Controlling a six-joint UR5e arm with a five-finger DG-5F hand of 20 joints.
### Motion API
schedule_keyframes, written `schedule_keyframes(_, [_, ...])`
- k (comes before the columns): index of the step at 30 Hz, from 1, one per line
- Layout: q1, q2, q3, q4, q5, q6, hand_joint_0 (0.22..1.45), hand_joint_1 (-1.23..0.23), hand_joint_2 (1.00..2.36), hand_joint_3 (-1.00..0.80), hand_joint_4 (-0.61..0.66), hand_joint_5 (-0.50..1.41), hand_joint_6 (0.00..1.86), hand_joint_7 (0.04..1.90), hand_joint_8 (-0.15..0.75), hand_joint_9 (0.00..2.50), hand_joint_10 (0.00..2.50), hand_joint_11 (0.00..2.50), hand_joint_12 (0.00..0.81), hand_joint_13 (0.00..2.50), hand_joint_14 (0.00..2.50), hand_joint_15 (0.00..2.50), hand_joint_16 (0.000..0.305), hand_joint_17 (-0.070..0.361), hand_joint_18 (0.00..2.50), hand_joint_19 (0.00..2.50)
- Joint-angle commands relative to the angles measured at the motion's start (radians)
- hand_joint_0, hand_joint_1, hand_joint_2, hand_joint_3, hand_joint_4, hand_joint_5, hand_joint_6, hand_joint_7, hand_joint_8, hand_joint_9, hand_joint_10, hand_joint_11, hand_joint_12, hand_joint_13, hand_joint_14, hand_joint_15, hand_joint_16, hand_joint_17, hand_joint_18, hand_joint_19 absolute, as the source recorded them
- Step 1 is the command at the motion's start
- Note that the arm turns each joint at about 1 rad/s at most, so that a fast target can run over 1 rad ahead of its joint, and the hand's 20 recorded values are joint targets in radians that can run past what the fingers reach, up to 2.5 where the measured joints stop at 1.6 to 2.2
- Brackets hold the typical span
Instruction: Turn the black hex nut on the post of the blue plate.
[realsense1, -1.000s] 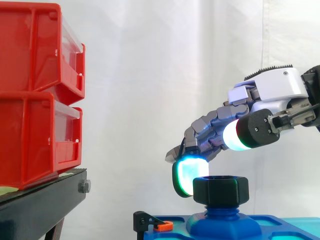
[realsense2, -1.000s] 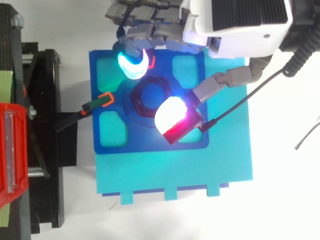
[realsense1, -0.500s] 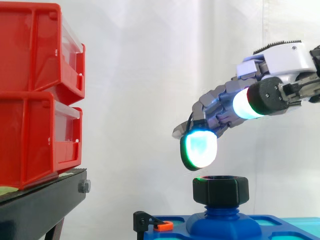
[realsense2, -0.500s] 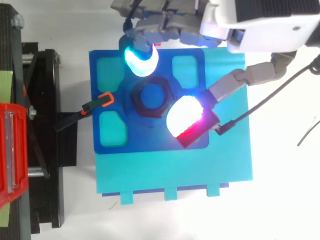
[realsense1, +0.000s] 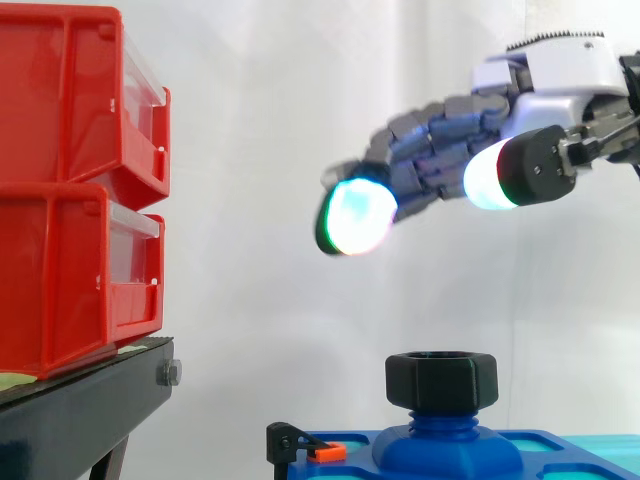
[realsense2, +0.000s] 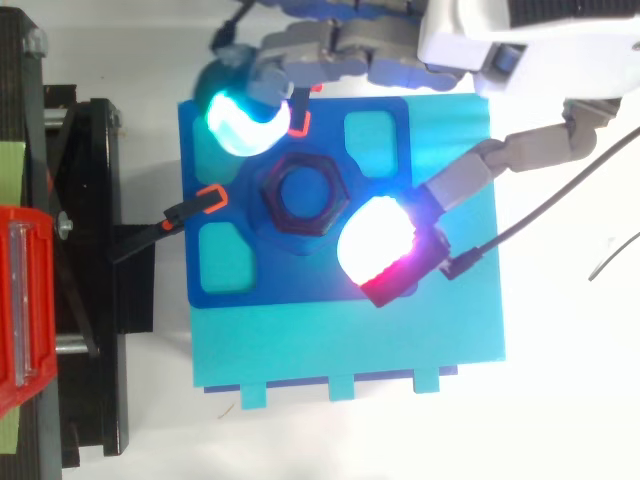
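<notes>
Teal board (realsense2: 350, 340) is laid under the blue plate (realsense2: 300, 280). From the plate's middle a blue post (realsense1: 445, 440) is raised, and the black hex nut (realsense1: 441, 380) is seated upright on it. An orange clip (realsense1: 330, 452) is seen beside the post, on the side toward the stand. Nothing is gripped by the hand (realsense1: 560, 75): its fingers (realsense1: 440, 140) are stretched out, parted from the thumb, and it is held in the air above the nut, clear of it. Red bins (realsense1: 70, 190) are stacked on a black stand (realsense1: 80, 410), well apart from the plate. A white curtain (realsense1: 280, 150) is hung behind everything.
</notes>
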Motion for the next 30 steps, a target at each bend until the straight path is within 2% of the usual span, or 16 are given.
schedule_keyframes(1, [0.011, -0.014, 0.0, 0.074, 0.031, 0.001, 0.43, -0.78, 1.0, -0.5, 0.02, -0.3, 0.5, 0.71, 0.205, 0.0, 0.0, 0.0, 0.385, 0.0, 0.0, 0.02, 0.053, 0.12, 0.0, 0.32])
schedule_keyframes(2, [0.014, -0.015, 0.0, 0.077, 0.042, 0.003, 0.43, -0.81, 1.0, -0.5, 0.0, -0.3, 0.5, 0.7, 0.195, 0.0, 0.0, 0.0, 0.381, 0.0, 0.0, 0.02, 0.053, 0.119, 0.0, 0.31])
schedule_keyframes(3, [0.017, -0.035, 0.0, 0.077, 0.05, 0.007, 0.44, -0.83, 1.0, -0.5, -0.01, -0.3, 0.5, 0.7, 0.191, 0.0, 0.0, 0.0, 0.379, 0.0, 0.0, 0.01, 0.052, 0.118, 0.0, 0.3])
schedule_keyframes(6, [0.02, -0.046, 0.0, 0.093, 0.051, 0.013, 0.41, -0.82, 1.0, -0.5, -0.03, -0.3, 0.5, 0.69, 0.189, 0.0, 0.0, 0.0, 0.385, 0.0, 0.0, 0.01, 0.054, 0.121, 0.0, 0.3])
schedule_keyframes(9, [0.024, -0.049, 0.0, 0.105, 0.051, 0.013, 0.38, -0.72, 1.0, -0.5, -0.02, -0.3, 0.5, 0.69, 0.209, 0.0, 0.0, 0.0, 0.413, 0.0, 0.0, 0.02, 0.058, 0.13, 0.0, 0.31])
schedule_keyframes(12, [0.034, -0.049, 0.0, 0.105, 0.056, 0.006, 0.37, -0.66, 1.0, -0.5, -0.09, -0.3, 0.5, 0.66, 0.207, 0.0, 0.0, 0.0, 0.415, 0.0, 0.0, 0.0, 0.059, 0.132, 0.0, 0.28])
schedule_keyframes(15, [0.031, -0.081, 0.0, 0.104, 0.051, 0.012, 0.37, -0.65, 1.0, -0.5, -0.12, -0.3, 0.5, 0.65, 0.197, 0.0, 0.0, 0.0, 0.409, 0.0, 0.0, 0.0, 0.058, 0.131, 0.0, 0.27])
schedule_keyframes(17, [0.029, -0.098, 0.0, 0.1, 0.05, 0.015, 0.35, -0.57, 1.0, -0.5, -0.11, -0.3, 0.5, 0.65, 0.202, 0.0, 0.0, 0.0, 0.415, 0.0, 0.0, 0.0, 0.06, 0.135, 0.0, 0.26])
schedule_keyframes(18, [0.029, -0.098, -0.002, 0.1, 0.05, 0.021, 0.35, -0.56, 1.0, -0.5, -0.11, -0.3, 0.5, 0.65, 0.203, 0.0, 0.0, 0.0, 0.416, 0.0, 0.0, 0.0, 0.06, 0.136, 0.0, 0.27])
schedule_keyframes(20, [0.029, -0.098, 0.0, 0.097, 0.05, 0.022, 0.34, -0.45, 1.0, -0.5, -0.07, -0.3, 0.5, 0.65, 0.215, 0.0, 0.0, 0.0, 0.429, 0.0, 0.0, 0.0, 0.062, 0.139, 0.0, 0.27])
schedule_keyframes(27, [0.029, -0.098, -0.002, 0.076, 0.04, 0.021, 0.32, -0.25, 1.0, -0.5, 0.04, -0.3, 0.5, 0.65, 0.242, 0.0, 0.0, 0.0, 0.443, 0.0, 0.0, 0.0, 0.065, 0.145, 0.0, 0.26])
schedule_keyframes(29, [0.029, -0.098, 0.0, 0.076, 0.04, 0.019, 0.35, -0.09, 1.0, -0.5, 0.04, -0.3, 0.5, 0.65, 0.232, 0.0, 0.0, 0.0, 0.433, 0.0, 0.0, 0.0, 0.062, 0.139, 0.0, 0.26])
schedule_keyframes(30, [0.029, -0.098, 0.0, 0.076, 0.04, 0.019, 0.36, -0.08, 1.0, -0.5, 0.04, -0.3, 0.5, 0.64, 0.231, 0.0, 0.0, 0.0, 0.432, 0.0, 0.0, 0.0, 0.062, 0.139, 0.0, 0.26])
